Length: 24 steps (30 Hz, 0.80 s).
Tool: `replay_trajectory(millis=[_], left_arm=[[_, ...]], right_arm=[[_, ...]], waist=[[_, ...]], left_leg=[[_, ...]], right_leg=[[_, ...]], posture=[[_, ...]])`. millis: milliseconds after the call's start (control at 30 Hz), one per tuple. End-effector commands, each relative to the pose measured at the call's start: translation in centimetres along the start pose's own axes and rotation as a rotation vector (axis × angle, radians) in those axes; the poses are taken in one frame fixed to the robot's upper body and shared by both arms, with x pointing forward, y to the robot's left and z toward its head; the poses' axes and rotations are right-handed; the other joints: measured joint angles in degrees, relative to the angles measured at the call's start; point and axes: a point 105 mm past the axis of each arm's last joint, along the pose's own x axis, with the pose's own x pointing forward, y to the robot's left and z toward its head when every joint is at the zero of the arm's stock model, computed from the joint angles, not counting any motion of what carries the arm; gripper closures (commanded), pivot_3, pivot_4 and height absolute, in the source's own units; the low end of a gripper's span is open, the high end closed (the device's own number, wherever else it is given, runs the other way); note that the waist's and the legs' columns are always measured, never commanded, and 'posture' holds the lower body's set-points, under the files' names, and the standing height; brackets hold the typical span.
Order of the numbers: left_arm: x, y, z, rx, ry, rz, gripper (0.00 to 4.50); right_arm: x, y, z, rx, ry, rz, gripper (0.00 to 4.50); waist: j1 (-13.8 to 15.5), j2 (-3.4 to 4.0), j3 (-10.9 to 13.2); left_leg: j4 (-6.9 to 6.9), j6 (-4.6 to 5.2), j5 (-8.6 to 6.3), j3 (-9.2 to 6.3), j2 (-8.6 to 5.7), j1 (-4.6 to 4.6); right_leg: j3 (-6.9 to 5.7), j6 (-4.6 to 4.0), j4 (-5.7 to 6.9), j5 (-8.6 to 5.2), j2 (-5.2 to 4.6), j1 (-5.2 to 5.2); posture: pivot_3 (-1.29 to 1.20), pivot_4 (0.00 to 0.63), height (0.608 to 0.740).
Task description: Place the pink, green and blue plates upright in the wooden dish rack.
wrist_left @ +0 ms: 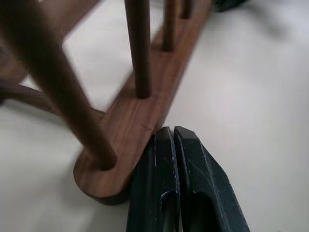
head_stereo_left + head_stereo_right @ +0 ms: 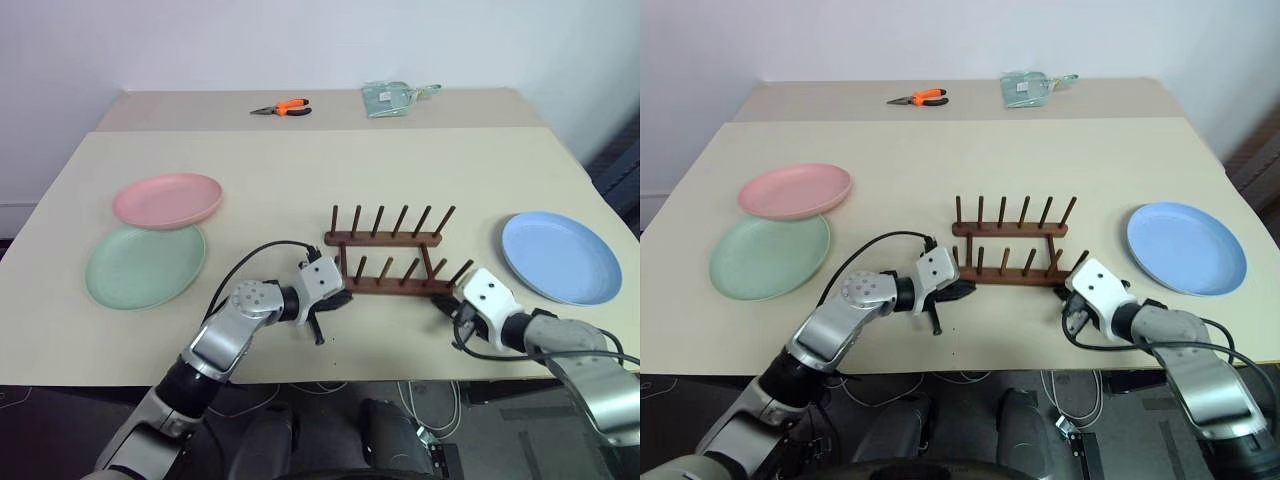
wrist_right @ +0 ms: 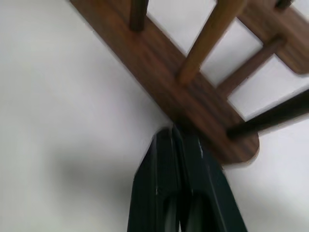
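The wooden dish rack [image 2: 388, 256] stands with nothing in it at the middle of the table, its pegs upright. The pink plate [image 2: 167, 200] lies flat at the left, its near rim overlapping the green plate [image 2: 145, 266]. At the right the blue plate [image 2: 560, 257] lies flat. My left gripper [image 1: 173, 131] is shut and holds nothing, its tips against the left end of the rack's near bar [image 1: 140, 116]. My right gripper [image 3: 173, 129] is shut too, with nothing held, tips pressed to the same bar [image 3: 193, 104] near its right end.
Orange-handled pliers [image 2: 283, 107] and a clear packet [image 2: 392, 98] lie on the far table section. The table's front edge [image 2: 400, 375] runs just behind both wrists. Bare tabletop lies between the rack and the plates on either side.
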Motion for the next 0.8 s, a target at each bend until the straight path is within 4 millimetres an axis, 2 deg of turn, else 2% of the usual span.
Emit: replay_trajectory(millis=[33,200,300,333,400,433,500,533,633,667,733,800], left_arm=[[0.0,4.0,-1.5,-0.014,0.061,0.205,4.42],[0.2,5.7,-1.1,-0.036,0.031,0.252,4.42],[0.3,6.5,-1.2,-0.035,0.033,0.274,4.42],[-0.2,6.6,-1.1,-0.038,0.023,0.269,4.47],[-1.6,6.7,-0.7,-0.048,-0.009,0.246,3.90],[-3.0,6.7,0.1,-0.077,-0.072,0.227,3.59],[-5.1,6.8,1.4,-0.112,-0.160,0.216,2.58],[-7.0,8.7,2.4,-0.146,-0.218,0.316,2.05],[-10.9,12.8,3.4,-0.218,-0.294,0.573,0.51],[-13.1,15.4,3.7,-0.273,-0.313,0.749,0.08],[-16.7,18.7,3.8,-0.371,-0.326,1.021,0.08],[-19.7,20.3,3.4,-0.452,-0.311,1.234,0.08]], right_arm=[[1.5,-2.7,0.7,-0.041,-0.013,-0.122,4.50],[3.6,-5.4,2.0,-0.061,-0.056,-0.203,4.50],[4.4,-5.9,2.6,-0.055,-0.071,-0.197,4.50],[4.2,-5.5,3.0,-0.034,-0.090,-0.157,4.26],[3.6,-4.6,3.6,-0.035,-0.120,-0.080,3.68],[2.9,-3.8,4.0,-0.049,-0.144,-0.032,3.21],[2.1,-2.9,4.5,-0.067,-0.171,0.017,2.20],[1.7,-2.4,4.8,-0.081,-0.180,0.039,1.69],[0.9,-1.4,5.1,-0.088,-0.190,0.087,0.21],[0.8,-0.7,5.2,-0.083,-0.199,0.113,0.00],[0.9,0.1,5.4,-0.078,-0.208,0.144,0.00],[1.3,0.3,5.4,-0.090,-0.203,0.152,0.00]], waist=[[0.0,0.01,0.0],[-0.1,0.05,0.0],[-0.1,0.06,0.0],[-0.1,0.06,0.0],[-0.3,0.06,0.0],[-0.5,0.07,0.0],[-1.1,0.10,0.0],[-1.2,0.11,0.0],[-1.1,0.09,0.1],[-1.0,0.08,0.1],[-0.9,0.00,0.1],[-1.1,-0.01,0.1]], left_leg=[[0.02,0.00,0.00,-0.01,-0.01,-0.01],[-0.10,-0.02,0.03,0.00,-0.02,-0.01],[-0.11,-0.04,0.04,0.00,-0.03,-0.02],[-0.11,-0.05,0.04,-0.01,-0.03,-0.02],[-0.12,-0.05,0.04,-0.01,-0.03,-0.02],[-0.14,-0.05,0.04,-0.01,-0.01,-0.02],[-0.23,-0.05,0.04,-0.02,0.00,-0.07],[-0.24,-0.05,0.04,-0.07,0.00,-0.09],[-0.11,-0.07,0.05,-0.16,-0.01,-0.20],[-0.10,-0.08,0.06,-0.16,-0.02,-0.16],[-0.06,-0.10,0.07,-0.22,-0.02,-0.13],[-0.05,-0.10,0.07,-0.23,-0.03,-0.13]], right_leg=[[0.00,0.00,0.01,0.01,0.00,0.00],[0.00,0.09,0.09,0.22,0.03,-0.17],[0.00,0.00,0.11,0.28,0.04,-0.19],[0.00,0.00,0.12,0.28,0.04,-0.19],[0.00,0.00,0.12,0.28,0.05,-0.19],[0.01,0.01,0.12,0.28,0.07,-0.20],[0.01,0.02,0.13,0.26,0.06,-0.30],[0.01,0.03,0.16,0.25,0.06,-0.30],[-0.03,0.03,0.15,0.26,0.06,-0.33],[-0.02,0.03,0.15,0.25,0.06,-0.28],[-0.08,0.24,0.15,0.12,0.06,-0.19],[-0.09,0.27,0.15,0.12,0.08,-0.19]], posture=[[0.00,0.150,0.740],[0.00,0.150,0.740],[0.00,0.150,0.740],[0.00,0.150,0.740],[0.00,0.150,0.740],[0.00,0.150,0.740],[0.00,0.150,0.740],[0.00,0.150,0.740],[0.00,0.150,0.740],[0.00,0.150,0.740],[0.00,0.150,0.740],[0.00,0.150,0.740]])
